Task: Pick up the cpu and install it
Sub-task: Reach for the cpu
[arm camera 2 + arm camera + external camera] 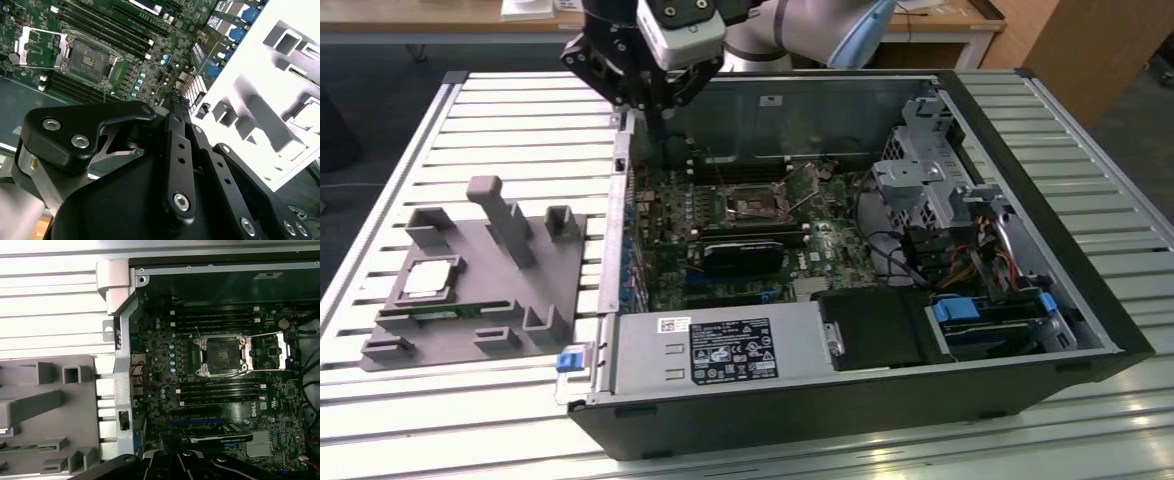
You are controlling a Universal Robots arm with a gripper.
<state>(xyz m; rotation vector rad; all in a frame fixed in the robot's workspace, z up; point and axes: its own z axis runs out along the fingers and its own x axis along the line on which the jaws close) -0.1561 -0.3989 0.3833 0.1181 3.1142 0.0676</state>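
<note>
Above the rim of the case (854, 415), your fingers (656, 105) hang pressed together, empty; the cpu (431, 278) lies in the grey holder (520, 290).

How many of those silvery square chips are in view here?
1. The cpu lies flat on the grey holder at the exterior view's left, outside the computer case. The socket on the green board is open and empty.

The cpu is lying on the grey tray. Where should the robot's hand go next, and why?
Probably across toward the exterior view's left, to hang above the cpu. The gripper hovers over the edge of the computer case holding nothing, while the socket on the board lies open and empty.
</note>
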